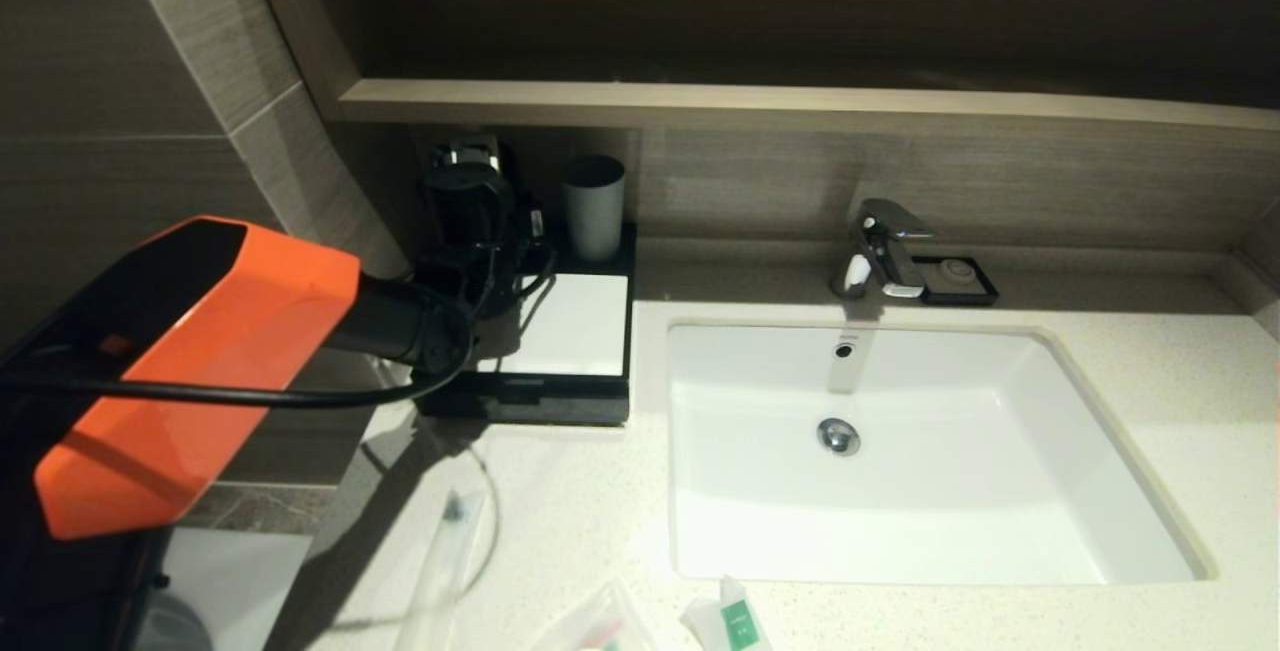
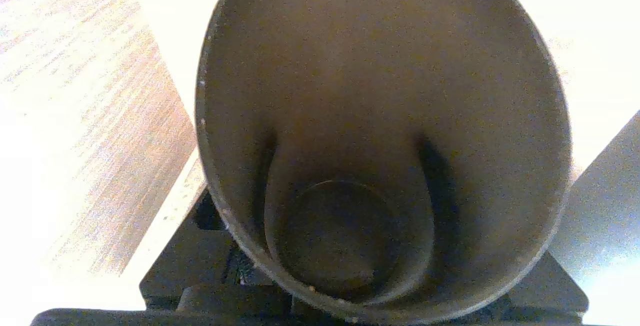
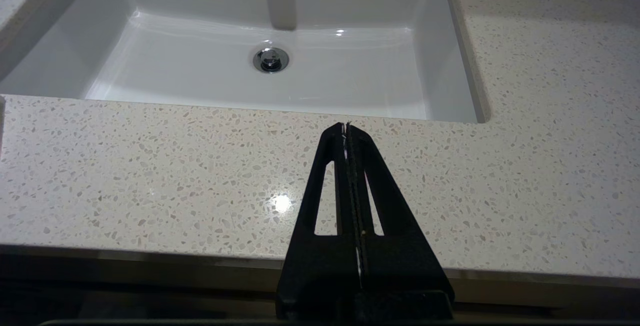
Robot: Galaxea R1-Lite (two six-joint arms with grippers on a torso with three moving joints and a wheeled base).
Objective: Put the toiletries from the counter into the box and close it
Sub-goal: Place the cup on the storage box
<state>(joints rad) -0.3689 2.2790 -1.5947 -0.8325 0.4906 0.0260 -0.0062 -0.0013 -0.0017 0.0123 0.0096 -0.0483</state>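
The toiletries lie on the cream speckled counter [image 1: 1150, 381] at its near edge: a long thin sleeve [image 1: 440, 561], a clear pouch [image 1: 600, 626] and a white sachet with a green label [image 1: 730, 621]. The black box [image 1: 570, 331] with its white top panel stands at the back left beside the basin, its front drawer [image 1: 525, 396] a little way out. My left gripper [image 1: 468, 221] reaches over the box's back left corner, right at a dark cup [image 2: 380, 115] whose inside fills the left wrist view. My right gripper [image 3: 346, 128] is shut and empty above the counter's front strip [image 3: 150, 176], out of the head view.
A grey cup [image 1: 593, 206] stands on the box's back right corner. The white basin [image 1: 900, 471] fills the middle, with a chrome faucet [image 1: 885, 251] and a small black soap dish [image 1: 958, 279] behind it. A wooden ledge [image 1: 800, 106] runs above. My orange left arm [image 1: 190, 361] blocks the near left.
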